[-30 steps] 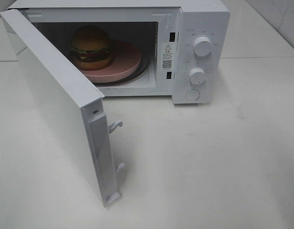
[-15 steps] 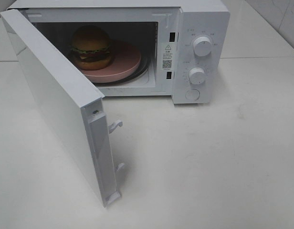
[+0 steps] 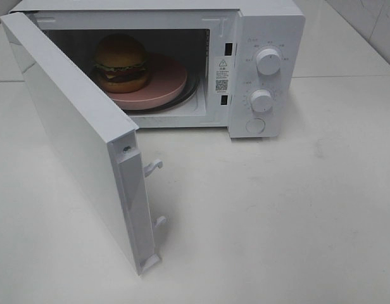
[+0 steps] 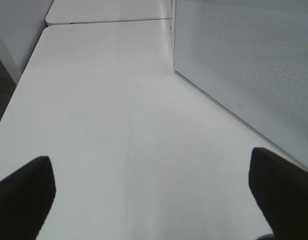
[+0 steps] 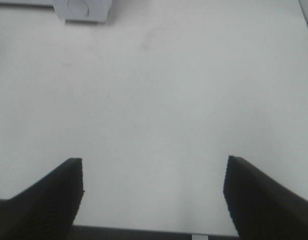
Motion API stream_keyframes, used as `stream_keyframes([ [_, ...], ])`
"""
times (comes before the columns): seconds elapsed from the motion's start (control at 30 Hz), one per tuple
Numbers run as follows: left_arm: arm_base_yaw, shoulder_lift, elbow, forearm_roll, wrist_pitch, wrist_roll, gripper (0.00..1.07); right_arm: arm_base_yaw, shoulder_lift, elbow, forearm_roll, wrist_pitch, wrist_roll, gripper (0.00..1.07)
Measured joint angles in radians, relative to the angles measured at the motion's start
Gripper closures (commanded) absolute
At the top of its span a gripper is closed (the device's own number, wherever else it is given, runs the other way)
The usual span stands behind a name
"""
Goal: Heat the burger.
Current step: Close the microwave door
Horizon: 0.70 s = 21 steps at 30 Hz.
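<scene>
The burger [image 3: 121,62] sits on a round pink plate [image 3: 163,82] inside the white microwave [image 3: 271,25], towards the left of the cavity. The microwave door [image 3: 75,133] hangs wide open to the left. Neither arm shows in the exterior high view. In the left wrist view my left gripper [image 4: 151,187] is open over bare table, with the door's perforated outer face [image 4: 244,60] beside it. In the right wrist view my right gripper [image 5: 153,192] is open over bare table, nothing between its fingers, well short of the microwave's lower corner [image 5: 81,10].
Two round knobs [image 3: 268,61] and a round button [image 3: 255,125] are on the microwave's right panel. Door latches [image 3: 154,167] stick out from the open door's edge. The white table [image 3: 277,215] stretches in front; its edge [image 4: 14,95] lies beyond the door on the left.
</scene>
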Motion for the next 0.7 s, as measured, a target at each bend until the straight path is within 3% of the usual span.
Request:
stream_keyframes([
  [0.2,0.0,0.0,0.0,0.0,0.0,0.0,0.09,-0.066,-0.155,0.034,0.066,-0.048,-0.002,0.31],
  [0.7,0.0,0.0,0.0,0.0,0.0,0.0,0.09,-0.079,-0.165,0.035,0.069,-0.051,-0.002,0.31],
])
